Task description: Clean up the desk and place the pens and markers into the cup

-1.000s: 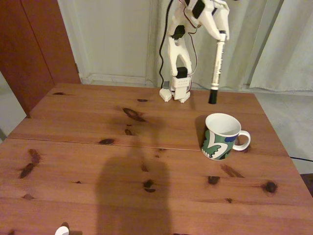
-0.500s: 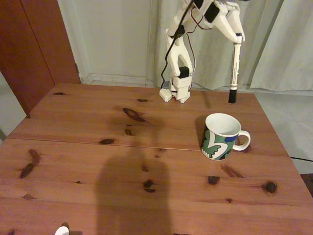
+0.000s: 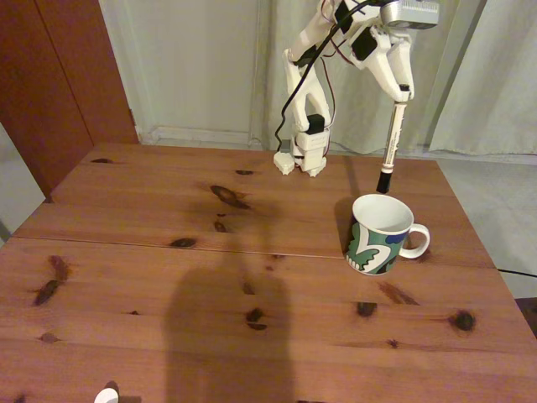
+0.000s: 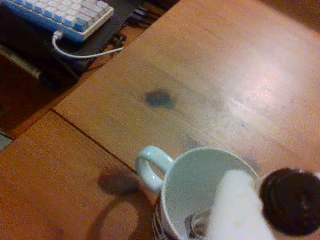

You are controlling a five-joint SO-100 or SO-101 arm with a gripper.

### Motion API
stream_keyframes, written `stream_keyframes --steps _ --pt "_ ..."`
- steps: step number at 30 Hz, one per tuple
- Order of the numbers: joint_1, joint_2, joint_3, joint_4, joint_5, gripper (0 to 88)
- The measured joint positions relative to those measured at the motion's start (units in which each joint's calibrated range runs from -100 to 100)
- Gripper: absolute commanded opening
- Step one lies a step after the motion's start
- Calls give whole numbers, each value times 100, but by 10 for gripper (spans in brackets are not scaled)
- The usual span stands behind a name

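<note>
- My pincer (image 3: 404, 89) is up high at the back right in the fixed view, clamped around the top end of the marker (image 3: 390, 145), so it's holding that and nothing else.
- The marker hangs down from it, nearly upright with a slight tilt, black cap at the bottom. White barrel with dark lettering along it.
- The cap end sits just above the back rim of the cup (image 3: 379, 234) in the fixed view, not inside it as far as I can tell.
- From my wrist view the black cap (image 4: 292, 201) is a big blurry blob at the lower right, over the cup's (image 4: 196, 185) far edge, with one of my white fingers (image 4: 237, 210) in front of the opening.
- The cup stands upright on the table (image 3: 151, 277), right of centre in the fixed view, handle pointing right. White inside, green and dark-blue pattern outside.
- In the wrist view the handle points left instead, and there's a dark knot (image 4: 160, 98) in the wood a bit beyond it.
- My base (image 3: 303, 156) is bolted at the back edge of the table, left of the cup.
- Past the table's edge in the wrist view there's a keyboard (image 4: 61, 15) with pale keys and a white cable (image 4: 85, 52) coming out of it.
- A small white thing (image 3: 106, 395) pokes in at the bottom left of the fixed view, can't tell what it is.
</note>
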Motion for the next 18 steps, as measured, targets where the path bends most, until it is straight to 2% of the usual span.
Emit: stream_keyframes --steps 11,18 --pt "139 381 34 -904 -5 9" --pt "191 492 42 -995 -5 9"
